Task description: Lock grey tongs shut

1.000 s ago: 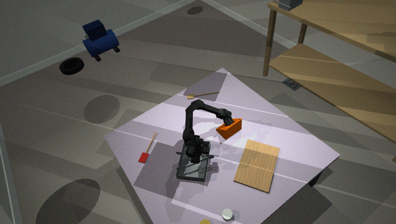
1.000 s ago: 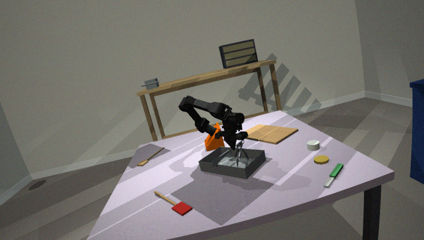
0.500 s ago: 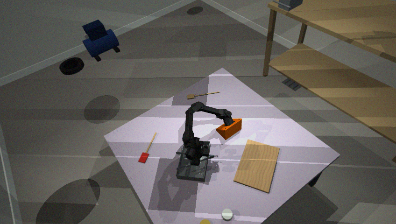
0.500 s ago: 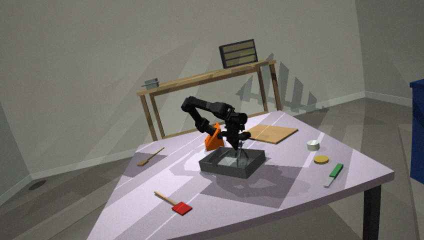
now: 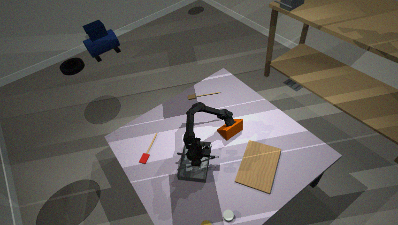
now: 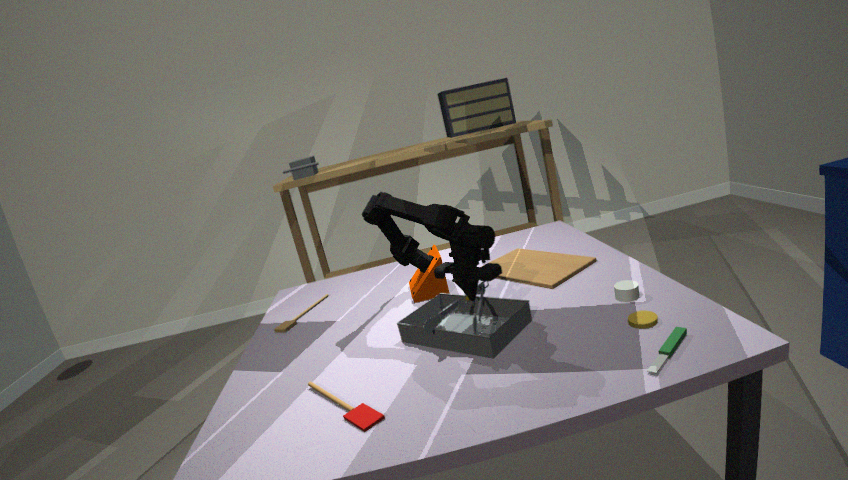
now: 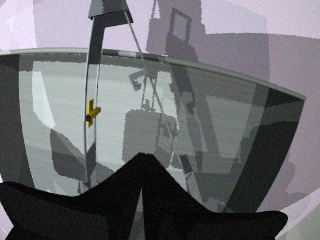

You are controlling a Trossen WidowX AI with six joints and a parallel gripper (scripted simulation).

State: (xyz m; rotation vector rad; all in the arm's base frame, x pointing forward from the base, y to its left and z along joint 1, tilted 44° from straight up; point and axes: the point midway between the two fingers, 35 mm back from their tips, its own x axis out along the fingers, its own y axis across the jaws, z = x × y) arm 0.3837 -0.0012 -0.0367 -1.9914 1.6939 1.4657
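In the top view the arm [image 5: 193, 122] [image 6: 443, 221] hides most of the tongs [image 5: 208, 158] [image 6: 479, 304] [image 7: 93, 47], over the tin [image 5: 192, 178] [image 6: 446, 343] [image 7: 272, 131]; the board [image 5: 258, 167] [image 6: 542, 268] lies at three o'clock. The jaws are together. Only the exterior view shows the green-handled tool [image 6: 673, 341].

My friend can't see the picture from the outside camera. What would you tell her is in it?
A black robot arm reaches over a grey tin on a pale table. A wooden board lies behind, a red spatula in front.

Bright orange wedge-shaped block [image 5: 233, 130] [image 6: 429, 285].
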